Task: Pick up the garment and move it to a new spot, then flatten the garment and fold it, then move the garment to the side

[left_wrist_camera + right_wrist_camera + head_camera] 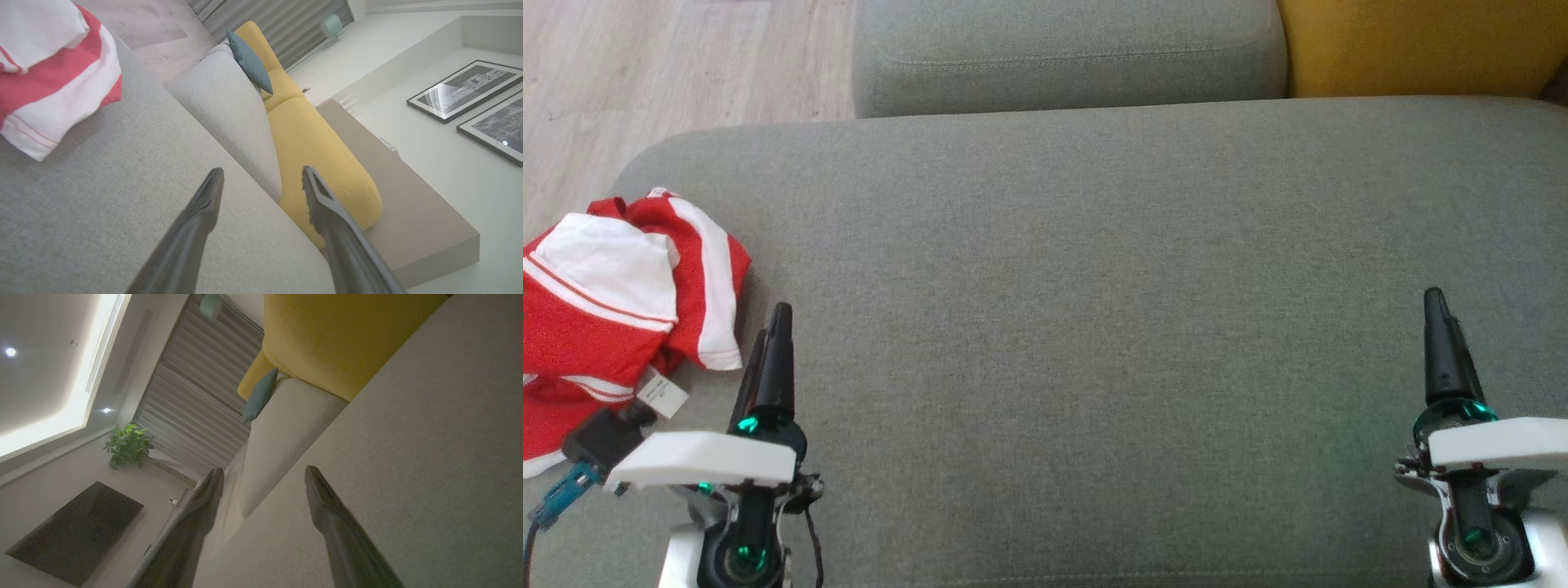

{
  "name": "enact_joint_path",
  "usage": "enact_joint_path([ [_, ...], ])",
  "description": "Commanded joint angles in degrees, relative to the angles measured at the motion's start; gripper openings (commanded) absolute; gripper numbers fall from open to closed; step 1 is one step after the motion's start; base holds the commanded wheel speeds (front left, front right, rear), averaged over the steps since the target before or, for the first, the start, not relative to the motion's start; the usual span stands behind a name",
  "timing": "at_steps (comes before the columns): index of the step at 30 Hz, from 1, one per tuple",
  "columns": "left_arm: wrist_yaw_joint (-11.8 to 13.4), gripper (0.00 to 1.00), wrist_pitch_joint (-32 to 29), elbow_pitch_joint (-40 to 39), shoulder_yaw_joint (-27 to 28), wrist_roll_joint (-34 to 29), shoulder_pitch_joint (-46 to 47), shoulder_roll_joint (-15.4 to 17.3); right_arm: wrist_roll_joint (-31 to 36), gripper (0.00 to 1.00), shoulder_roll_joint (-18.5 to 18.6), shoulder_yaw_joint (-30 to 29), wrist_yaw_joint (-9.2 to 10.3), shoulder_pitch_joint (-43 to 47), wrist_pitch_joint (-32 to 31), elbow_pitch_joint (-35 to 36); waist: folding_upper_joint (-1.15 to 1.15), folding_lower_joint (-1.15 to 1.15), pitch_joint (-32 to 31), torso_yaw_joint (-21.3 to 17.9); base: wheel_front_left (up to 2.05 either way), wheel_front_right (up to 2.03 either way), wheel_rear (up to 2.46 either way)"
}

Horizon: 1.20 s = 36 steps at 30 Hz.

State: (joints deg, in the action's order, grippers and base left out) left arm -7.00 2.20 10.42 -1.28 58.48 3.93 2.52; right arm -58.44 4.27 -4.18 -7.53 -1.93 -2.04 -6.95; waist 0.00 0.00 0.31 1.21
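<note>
- red-and-white garment (613, 310) lies crumpled in a heap at the far left of the grey sofa seat (1094, 286), by the seat's rounded left corner. in the head view it runs off the picture's left edge, so its full extent cannot be told.
- no clean long axis: it is a bunched heap, if anything a little longer front-to-back along the seat's left edge. a white care tag (662, 394) sticks out on the near side.
- left pincer (771, 322) hovers just beside the heap's right-hand hem, not touching it as far as can be told. its fingers point away from the robot, so they aim past the cloth rather than at it.
- in the left wrist view its two fingers stand well parted with bare seat between them. it has hold of nothing, and the garment sits off in that view's upper left corner.
- right pincer (1439, 306) hangs over the far right of the seat, well apart from the garment. in the right wrist view its fingers are likewise spread and empty.
- judgement: the task is at its very start, with nothing lifted yet.
- judgement: the left arm is plainly the nearer. the coming move turns on swinging that pincer to its left and down onto the heap.
- risk, as a guess: pinching only a loose top fold, or the tag.
</note>
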Motion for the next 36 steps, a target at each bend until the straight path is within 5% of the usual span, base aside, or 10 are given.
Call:
enact_joint_path([
  [1,-0.2,1.0,0.4,-2.5,0.6,-0.8,3.7,1.1,0.9,1.0,1.2,0.5,0.02,-2.5,0.1,2.5,0.0,0.0,0.0,0.0,0.0,0.0,0.0],
  [36,1.3,1.0,6.1,-1.8,-3.0,-27.8,4.7,3.1,25.6,1.0,1.1,2.7,0.03,-0.4,-2.1,7.2,0.0,0.0,-0.2,0.8,0.0,0.0,0.0],
])
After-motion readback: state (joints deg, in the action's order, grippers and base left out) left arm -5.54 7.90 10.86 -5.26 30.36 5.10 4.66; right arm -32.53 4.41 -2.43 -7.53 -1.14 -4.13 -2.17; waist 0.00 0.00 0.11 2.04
